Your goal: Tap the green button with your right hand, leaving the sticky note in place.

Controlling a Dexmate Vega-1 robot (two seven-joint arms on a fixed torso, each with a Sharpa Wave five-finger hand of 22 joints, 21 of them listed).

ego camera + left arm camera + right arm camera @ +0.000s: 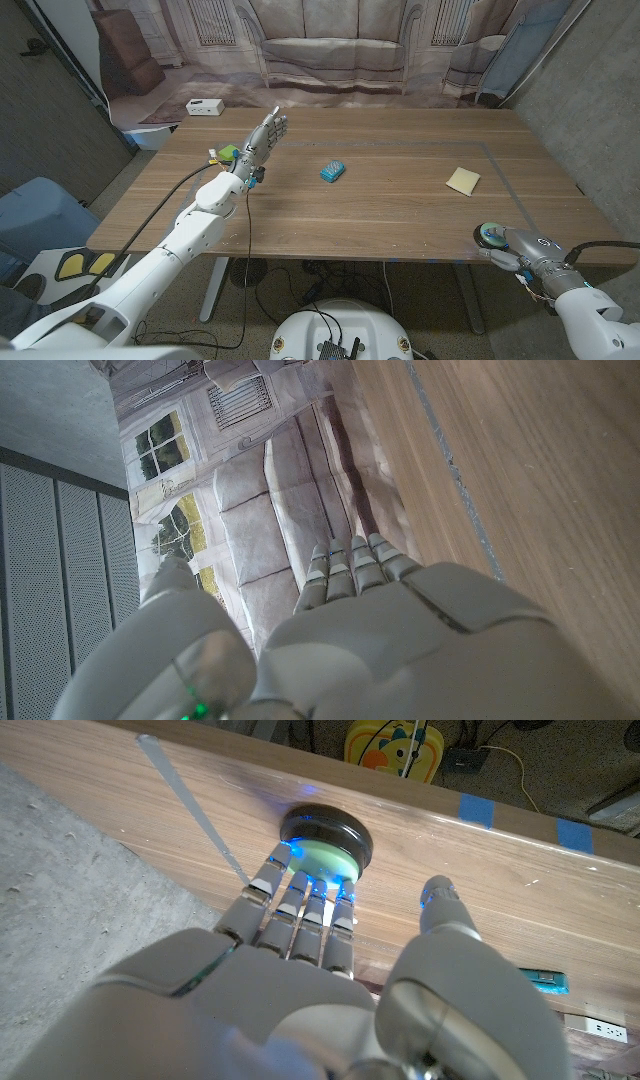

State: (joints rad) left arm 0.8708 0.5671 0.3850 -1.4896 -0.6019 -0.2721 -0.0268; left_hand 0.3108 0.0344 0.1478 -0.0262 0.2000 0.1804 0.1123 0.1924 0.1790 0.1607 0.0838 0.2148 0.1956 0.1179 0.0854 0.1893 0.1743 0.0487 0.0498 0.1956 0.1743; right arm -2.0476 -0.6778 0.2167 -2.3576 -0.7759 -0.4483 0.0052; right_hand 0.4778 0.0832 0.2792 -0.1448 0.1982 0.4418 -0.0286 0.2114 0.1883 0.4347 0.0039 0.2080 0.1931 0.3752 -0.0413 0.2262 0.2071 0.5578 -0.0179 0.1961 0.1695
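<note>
One wrist view shows the right hand (310,935), open, seemingly touching the green button (326,855).

green button (491,234) part-hidden by right hand (520,250)
</note>
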